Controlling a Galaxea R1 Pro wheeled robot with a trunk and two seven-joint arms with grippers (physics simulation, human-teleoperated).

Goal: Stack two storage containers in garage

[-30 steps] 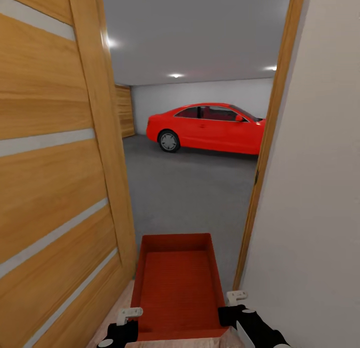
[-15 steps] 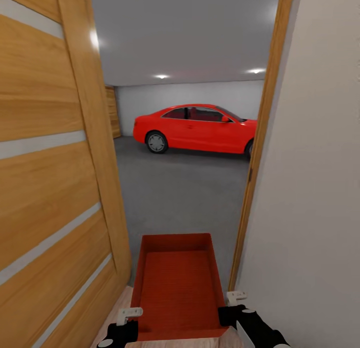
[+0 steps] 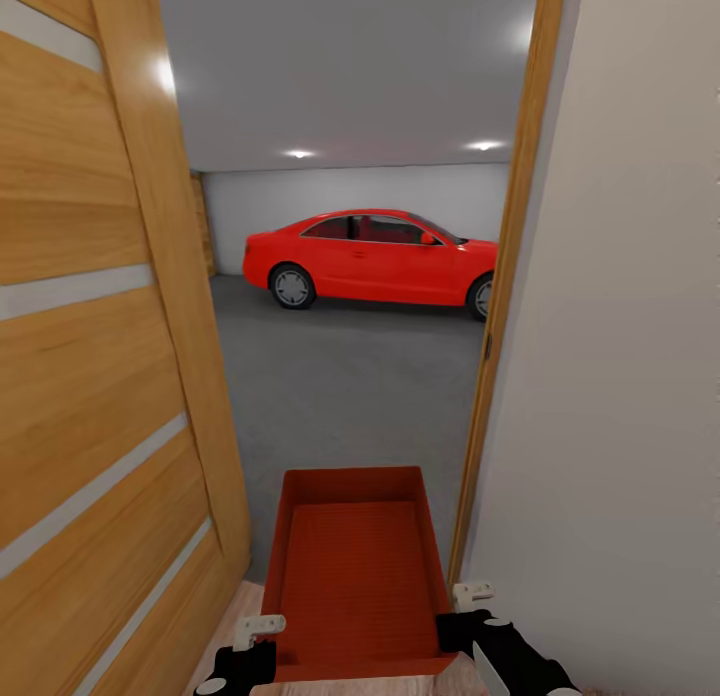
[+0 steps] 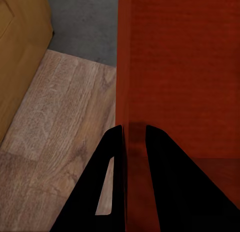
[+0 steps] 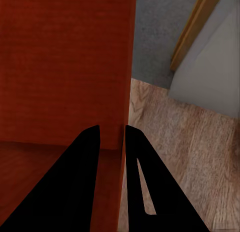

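I carry one orange-red storage container point(image 3: 355, 566) level in front of me, its ribbed bottom facing up at the head camera. My left gripper point(image 3: 258, 644) is shut on its left wall near the close corner, and my right gripper point(image 3: 462, 616) is shut on its right wall. In the left wrist view the two black fingers point(image 4: 112, 157) pinch the container wall point(image 4: 131, 92); the right wrist view shows the same grip on the opposite wall point(image 5: 127, 67). Through the doorway lies the garage with its dark grey concrete floor point(image 3: 345, 376).
An open wooden door point(image 3: 100, 356) with glass strips stands close on the left. The door frame point(image 3: 495, 306) and a pale wall point(image 3: 620, 376) stand close on the right. A red car point(image 3: 370, 258) is parked at the far side. Light wood planks point(image 4: 60, 122) lie beneath me.
The camera has advanced toward the doorway and turned slightly, so the car and door frame shifted left in view. Both grippers hold the container as before.
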